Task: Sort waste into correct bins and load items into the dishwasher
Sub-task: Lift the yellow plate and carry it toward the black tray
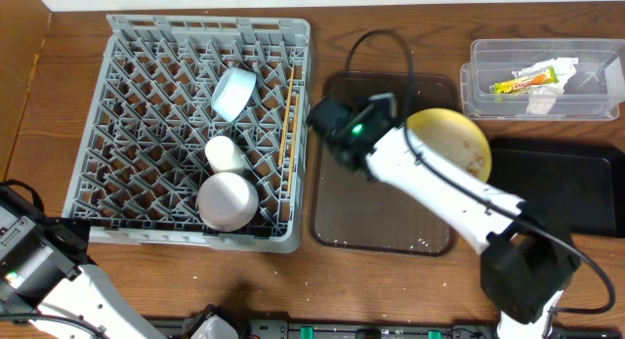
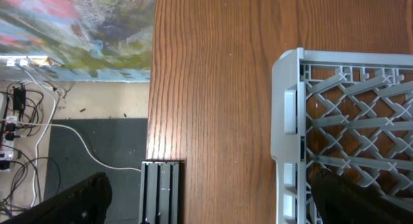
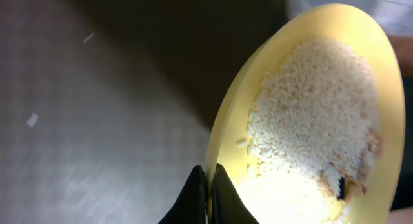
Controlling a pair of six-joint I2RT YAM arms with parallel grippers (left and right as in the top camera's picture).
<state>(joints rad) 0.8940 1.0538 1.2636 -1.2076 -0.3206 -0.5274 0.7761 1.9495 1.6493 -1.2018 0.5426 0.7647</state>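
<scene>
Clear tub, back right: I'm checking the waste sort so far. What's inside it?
Inside the clear tub lie a yellow-green snack wrapper and a crumpled white napkin. Anything beneath the napkin is covered and cannot be seen.

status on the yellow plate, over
Right gripper shut on yellow plate rim, plate tilted above brown tray. Rice crumbs on plate, not yet dumped. Left gripper open, empty, at dish rack corner. Nothing seen blocking black bin.

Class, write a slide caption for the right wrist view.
Right hand pinches the rim of a tilted yellow plate of rice over the tray.
</scene>
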